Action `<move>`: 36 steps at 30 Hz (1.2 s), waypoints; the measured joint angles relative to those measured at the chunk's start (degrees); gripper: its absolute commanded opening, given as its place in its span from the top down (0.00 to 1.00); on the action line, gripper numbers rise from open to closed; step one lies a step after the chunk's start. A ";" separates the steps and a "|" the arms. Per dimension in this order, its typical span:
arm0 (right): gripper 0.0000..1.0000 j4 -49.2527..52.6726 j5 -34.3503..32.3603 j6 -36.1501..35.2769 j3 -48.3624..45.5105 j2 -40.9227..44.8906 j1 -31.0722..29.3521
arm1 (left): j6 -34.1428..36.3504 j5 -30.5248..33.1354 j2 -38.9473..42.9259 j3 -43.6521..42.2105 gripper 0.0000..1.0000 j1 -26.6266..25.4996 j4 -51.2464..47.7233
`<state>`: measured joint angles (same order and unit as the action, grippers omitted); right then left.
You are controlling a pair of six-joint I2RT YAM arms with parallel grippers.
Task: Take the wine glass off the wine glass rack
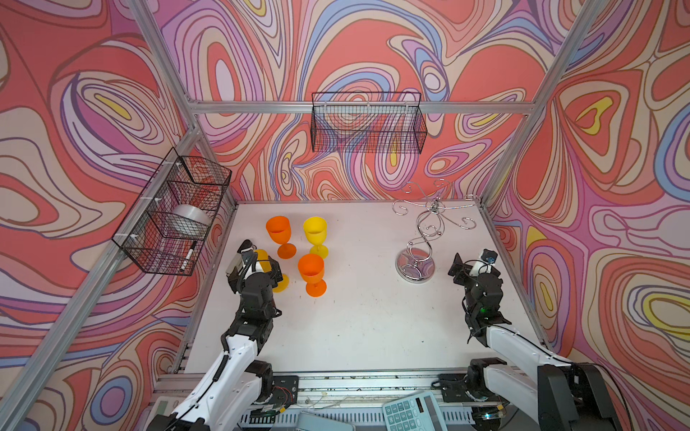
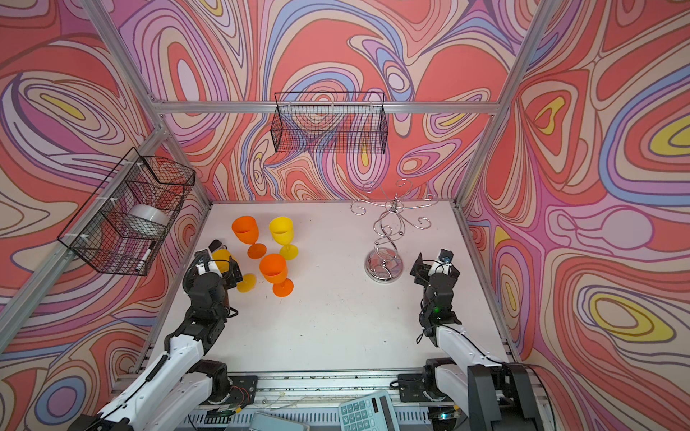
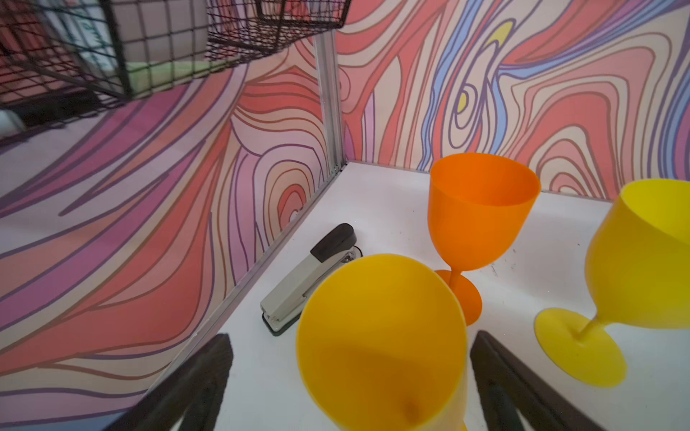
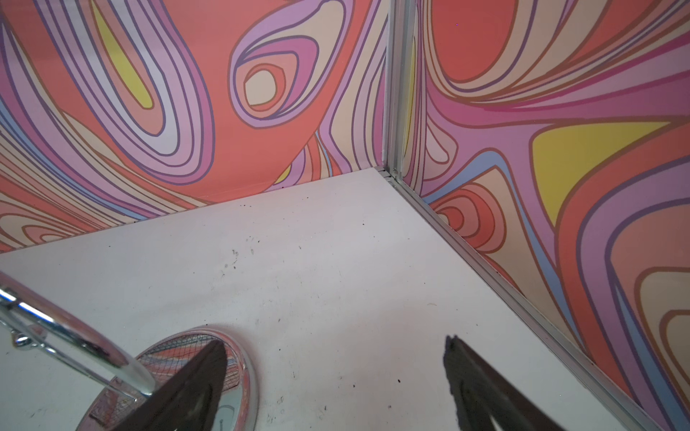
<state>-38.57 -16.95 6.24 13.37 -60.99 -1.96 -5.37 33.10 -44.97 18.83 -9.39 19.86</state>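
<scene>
Closest to the left wrist camera stands the amber wine glass (image 3: 381,343), upright on the white counter (image 1: 373,328). It is opaque matte plastic, with a bowl wide at the rim and narrowing toward the stem. Its round foot shows in both top views beside the arm. Left tool (image 3: 353,336) is released, its dark fingers (image 3: 209,373) spread wide on either side of the bowl. One finger is clearly apart from the bowl and the other is just beside it.

Just beyond stand an orange glass (image 3: 481,209) and a yellow glass (image 3: 642,261), both upright. A second orange glass (image 1: 311,268) stands near them toward the counter's middle. A grey and black stapler (image 3: 310,276) lies along the counter's edge by the wall.

Well apart, on the right half of the counter, stands the wine glass rack (image 1: 429,227). It is shiny chrome wire with a twisted stem, curled hook arms at the top and a round mirror base. Right tool (image 4: 335,341) sits just beside that base, also released, its fingers spread over bare counter.

One black mesh basket (image 1: 175,209) hangs on the left wall and another (image 1: 367,123) hangs on the back wall. A teal calculator (image 1: 410,412) lies at the near edge.
</scene>
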 measured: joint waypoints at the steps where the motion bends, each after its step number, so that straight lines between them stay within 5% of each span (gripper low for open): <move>1: 0.04 -0.42 -0.02 -0.04 0.00 -0.22 0.00 | -0.02 0.02 0.83 -0.37 0.00 0.02 0.72; 16: 0.04 -2.60 0.28 -0.24 0.09 -3.28 -0.13 | 0.20 -12.35 -1.40 -0.70 0.00 0.15 6.14; 23: 0.04 -3.10 0.76 -0.85 0.79 -5.07 -1.14 | -1.90 -14.34 0.46 -0.48 0.00 5.40 6.40; 36: 0.04 -4.72 0.85 -1.31 1.01 -6.01 -1.84 | -2.19 -7.65 -2.64 1.70 0.00 11.58 4.87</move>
<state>-43.29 -16.10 4.93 14.37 -67.00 -3.79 -7.55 25.45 -47.62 20.53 2.20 24.73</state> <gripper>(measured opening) 0.956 0.998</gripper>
